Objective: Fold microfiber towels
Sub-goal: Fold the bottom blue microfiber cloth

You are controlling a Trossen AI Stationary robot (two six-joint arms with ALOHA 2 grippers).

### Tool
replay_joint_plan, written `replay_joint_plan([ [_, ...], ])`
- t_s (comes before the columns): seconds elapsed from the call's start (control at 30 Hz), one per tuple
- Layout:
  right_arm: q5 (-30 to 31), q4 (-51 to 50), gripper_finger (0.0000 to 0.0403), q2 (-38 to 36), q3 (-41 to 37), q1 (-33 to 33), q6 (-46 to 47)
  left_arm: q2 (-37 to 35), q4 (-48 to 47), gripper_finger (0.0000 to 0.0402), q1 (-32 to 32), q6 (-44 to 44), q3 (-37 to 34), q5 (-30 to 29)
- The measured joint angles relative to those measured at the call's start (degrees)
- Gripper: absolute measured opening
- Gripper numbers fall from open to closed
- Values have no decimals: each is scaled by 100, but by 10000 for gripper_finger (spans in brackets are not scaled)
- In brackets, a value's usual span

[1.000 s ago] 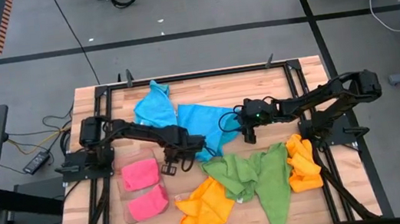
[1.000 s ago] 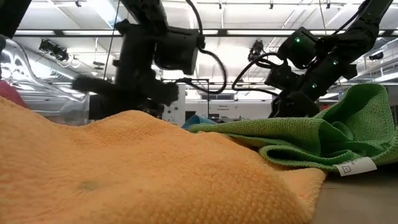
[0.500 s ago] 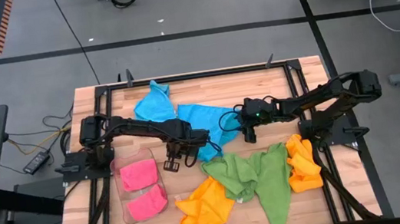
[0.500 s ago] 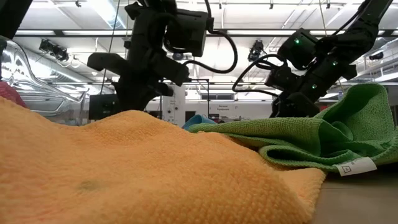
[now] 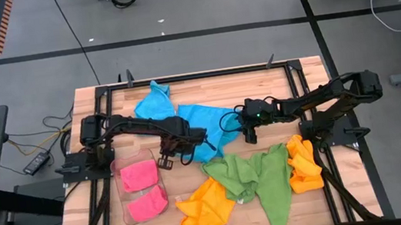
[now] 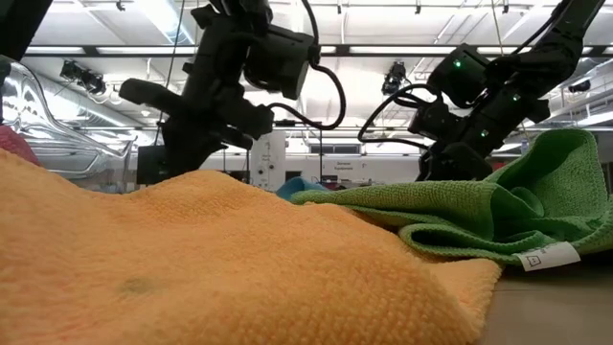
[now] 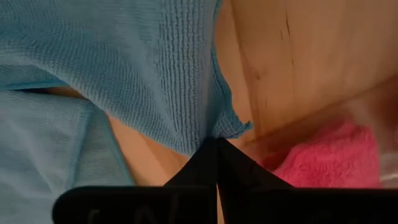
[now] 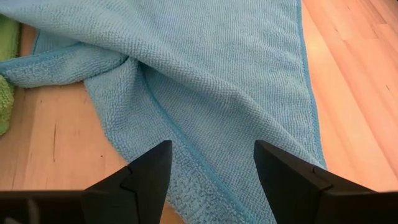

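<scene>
At the left of the tabletop [image 5: 132, 215], a clear tray [image 5: 125, 202] with two folded pink towels [image 5: 140, 175] inside. Just beside it, toward the middle, the left gripper [image 7: 216, 144] with fingers pressed together on the corner hem of the spread blue towel [image 5: 200, 124]; only a small tip of cloth seems caught there. Behind, at the far edge, a second blue towel [image 5: 154, 104], crumpled. Further right, the right gripper [image 8: 210, 163] above the other side of the same spread blue towel, fingers apart, holding nothing. Along the near edge, orange towel [image 5: 206, 205], green towels [image 5: 259, 176], then another orange towel [image 5: 304, 165] at the far right, all bunched and partly overlapping. Cloth probably light, soft and limp, likely to sag and slide on wood, so better taken at corners or hems with a firm pinch. Little free wood for laying flat: a strip between tray and blue towel, some at the far right corner; metal frame rails [image 5: 106, 101] close on both sides.
</scene>
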Motion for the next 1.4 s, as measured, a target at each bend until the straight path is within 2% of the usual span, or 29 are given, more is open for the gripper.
replay_joint_plan([
  [0.13, -17, 0, 237, 0, 0, 4, 22, 0, -389, 5, 0, -11, -2, -56],
  [0.47, -717, 357, 237, 2, 7, 11, 47, -2, -619, 4, 2, -25, -2, -331],
  [0.73, -857, 405, 237, 517, 9, 5, 49, -4, -720, 7, 54, -57, -3, -1528],
  [0.87, -919, 214, 237, 719, 39, -87, 286, -7, -720, 9, 179, -274, -4, -1652],
  [0.93, -971, -185, 237, 676, 150, -141, 444, -7, -724, 7, 233, -315, -4, -1659],
  [1.2, -1137, -2868, 236, 452, 951, -236, 1423, -7, -690, 14, 286, -301, -4, -1658],
  [1.4, -814, -4616, 237, 496, 1610, -199, 1396, -7, -315, 5, 246, -255, -4, -1647],
])
